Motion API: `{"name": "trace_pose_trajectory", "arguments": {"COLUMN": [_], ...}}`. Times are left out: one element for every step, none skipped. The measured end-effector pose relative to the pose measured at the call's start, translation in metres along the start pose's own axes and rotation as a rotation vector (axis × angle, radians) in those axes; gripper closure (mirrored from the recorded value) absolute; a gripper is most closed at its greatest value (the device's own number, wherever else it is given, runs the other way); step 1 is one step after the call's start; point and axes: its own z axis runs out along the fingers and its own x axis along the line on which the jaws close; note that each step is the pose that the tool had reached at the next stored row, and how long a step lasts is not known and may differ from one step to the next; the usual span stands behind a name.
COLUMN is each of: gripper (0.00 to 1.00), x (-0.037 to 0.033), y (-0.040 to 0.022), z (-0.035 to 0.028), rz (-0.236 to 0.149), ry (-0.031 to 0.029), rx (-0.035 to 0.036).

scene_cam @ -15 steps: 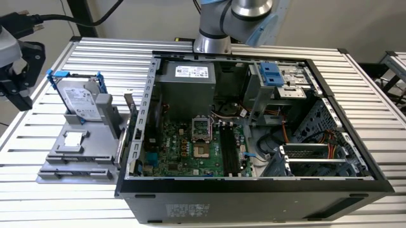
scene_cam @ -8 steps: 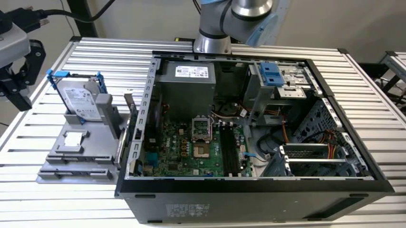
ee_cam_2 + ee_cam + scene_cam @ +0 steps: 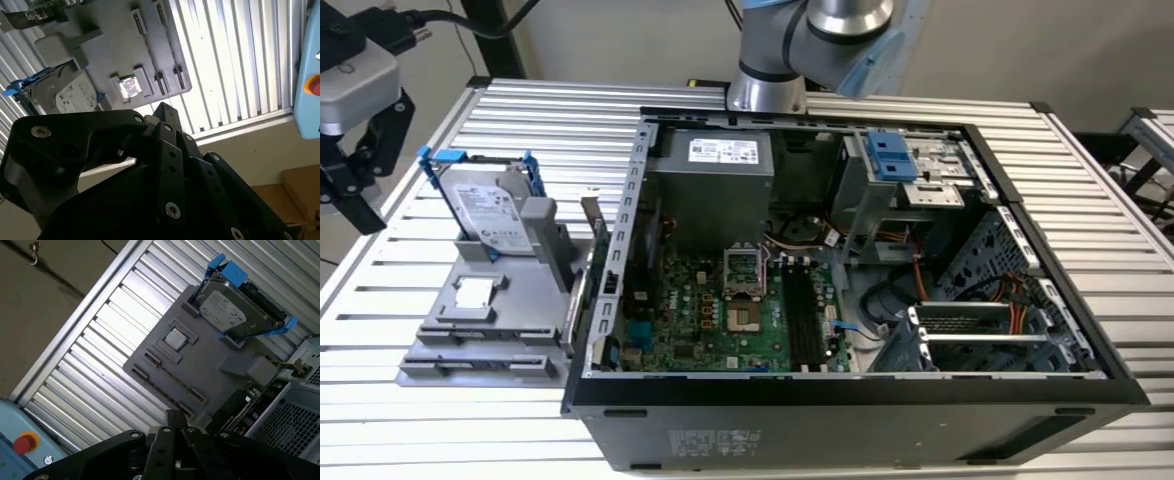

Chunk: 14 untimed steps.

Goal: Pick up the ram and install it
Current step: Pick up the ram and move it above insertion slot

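My gripper (image 3: 176, 416) hangs over the slatted table (image 3: 100, 365), jaws closed together with nothing between them. A circuit card (image 3: 250, 402) stands on edge in the gray fixture (image 3: 200, 370), along its side nearest the computer case (image 3: 295, 425).

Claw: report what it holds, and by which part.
Nothing is held; the claw is shut on nothing, above the grey holder.

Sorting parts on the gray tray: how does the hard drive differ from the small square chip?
The hard drive is far larger than the square chip. The hard drive stands on edge, leaning, in a blue bracket; the chip lies flat in a recess, bare. Both sit on the gray tray, outside the computer case.
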Motion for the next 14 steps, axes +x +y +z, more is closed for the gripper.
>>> {"name": "trace_pose_trajectory", "arguments": {"gripper": [1.00,1.00,1.00,1.00,1.00,1.00,1.00,1.00,1.00,1.00,1.00,1.00,1.00,1.00], "x": [0.0000,0.0000,0.0000,0.0000,0.0000,0.0000,0.0000,0.0000,0.0000,0.0000,0.0000,0.0000,0.0000,0.0000], "y": [0.0000,0.0000,0.0000,0.0000,0.0000,0.0000,0.0000,0.0000,0.0000,0.0000,0.0000,-0.0001,0.0000,0.0000], "z": [0.0000,0.0000,0.0000,0.0000,0.0000,0.0000,0.0000,0.0000,0.0000,0.0000,0.0000,0.0000,0.0000,0.0000], "rz": [-0.015,-0.031,-0.046,-0.062,-0.078,-0.094,-0.110,-0.126,-0.141,-0.158,-0.173,-0.190,-0.207,-0.223], "ry": [0.0008,0.0017,0.0025,0.0035,0.0043,0.0053,0.0062,0.0071,0.0080,0.0091,0.0101,0.0110,0.0121,0.0130], "rx": [-0.0001,-0.0002,-0.0003,-0.0003,-0.0004,-0.0005,-0.0005,-0.0006,-0.0006,-0.0005,-0.0005,-0.0005,-0.0005,-0.0006]}}
